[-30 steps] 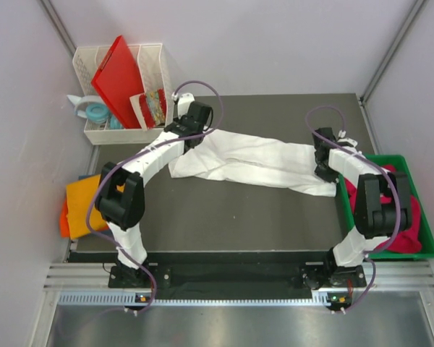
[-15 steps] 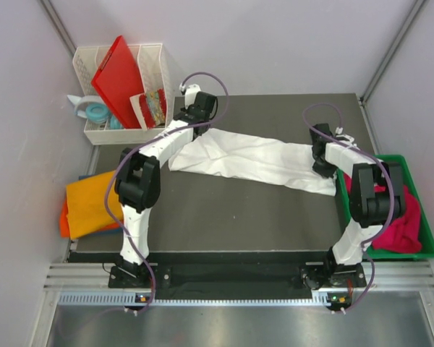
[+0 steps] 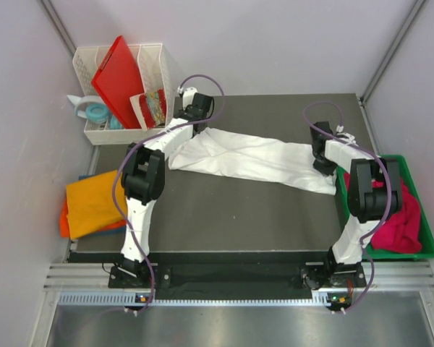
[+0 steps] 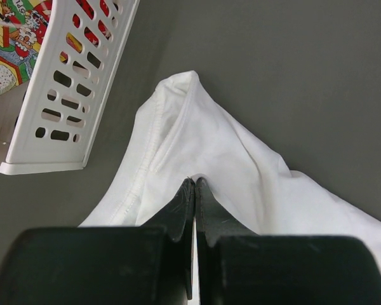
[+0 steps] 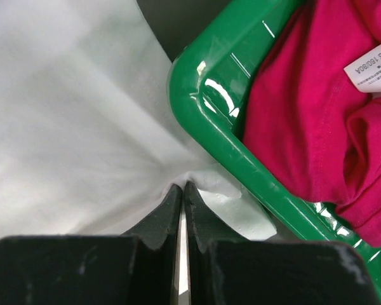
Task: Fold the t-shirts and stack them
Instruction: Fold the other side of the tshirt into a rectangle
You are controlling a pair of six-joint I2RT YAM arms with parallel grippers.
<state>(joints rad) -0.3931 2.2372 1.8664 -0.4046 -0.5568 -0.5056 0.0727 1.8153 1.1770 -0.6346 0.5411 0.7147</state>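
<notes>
Stretching in a long band across the dark table mat (image 3: 239,217), the soft white cloth t-shirt (image 3: 253,160) runs leftward from the glossy green plastic bin (image 5: 228,143). Only the overhead view shows the folded orange cloth shirt (image 3: 94,202), far left of the bin. Only the wrist views show the pinches. The left gripper (image 4: 195,184) has its black fingers pressed together on a hemmed corner beside a white perforated plastic basket (image 4: 70,82). The right gripper (image 5: 182,189) nips cloth touching the bin's rim, with a magenta-pink cloth shirt (image 5: 305,114) inside. Since a second ago, the left arm has reached farther toward the back of the table.
</notes>
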